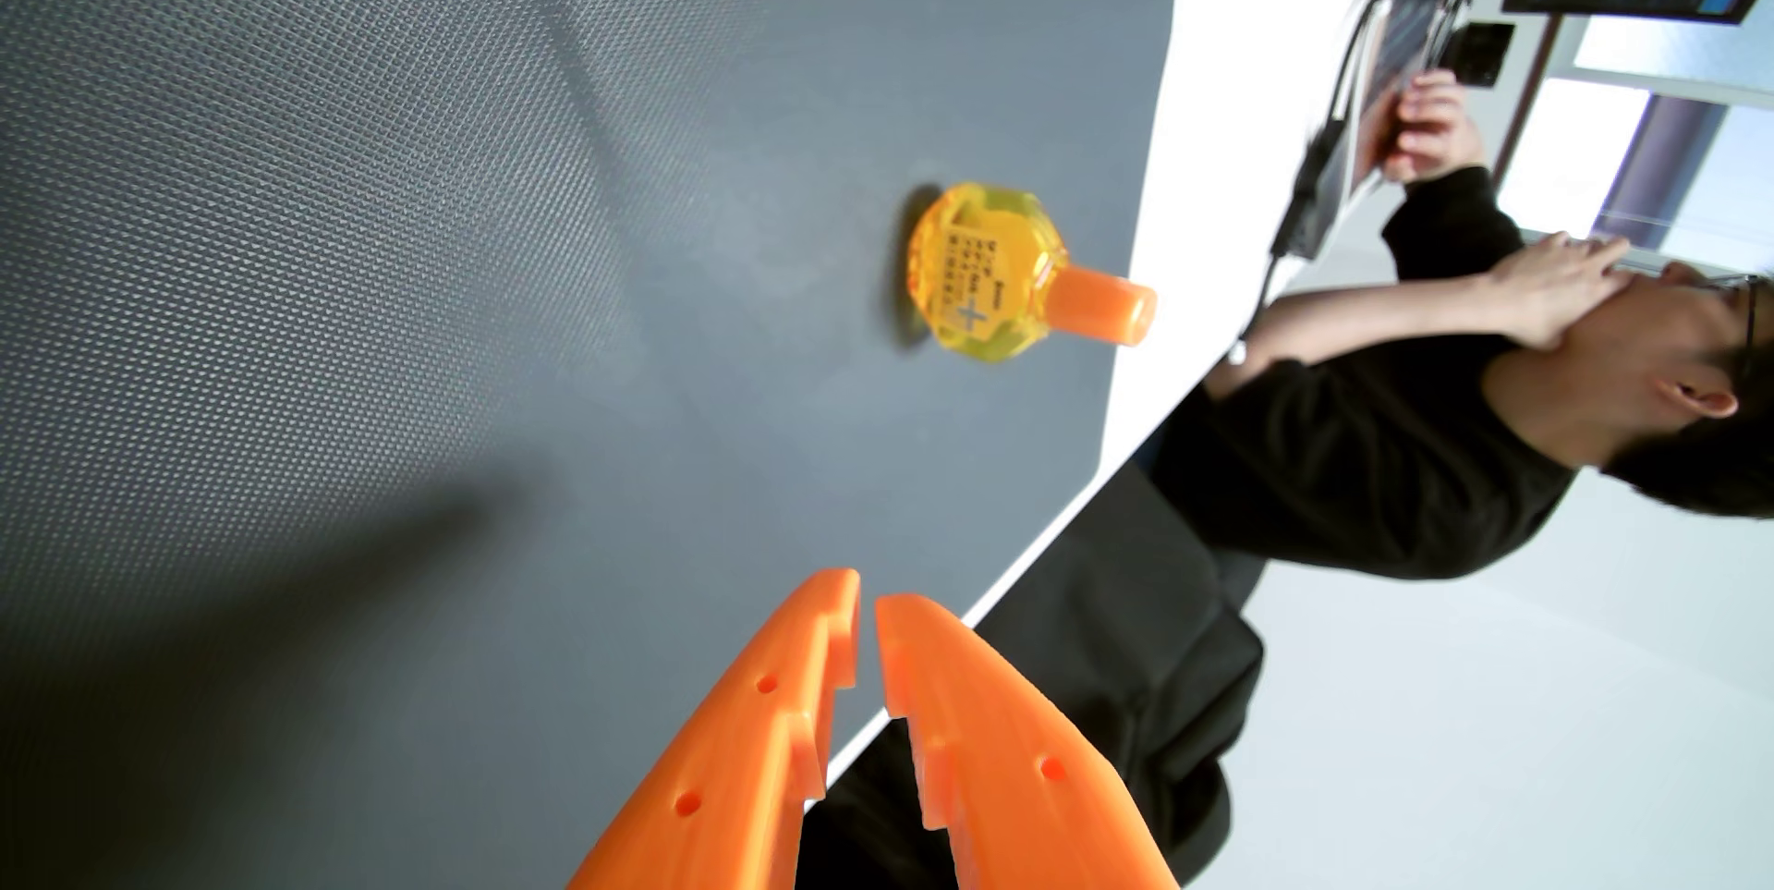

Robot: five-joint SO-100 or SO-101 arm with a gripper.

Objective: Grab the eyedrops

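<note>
Because the orange gripper [867, 602] hangs well short of it with tips nearly pressed together, the yellow eyedrops bottle [989, 274] stands ungrasped on the dark mat [384, 276], cap [1104, 305] toward the table edge.

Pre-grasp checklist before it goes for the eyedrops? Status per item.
1. Eyedrops in the wrist view, on the mat: ok.
2. Path from gripper to bottle free of other things: ok.
3. Fingers wide enough to take the bottle: not ok, nearly shut.
4. Fingers empty: ok.
5. Bottle away from mat edge: not ok, cap close to it.
6. Person beyond the table, apart from the bottle: ok.
</note>
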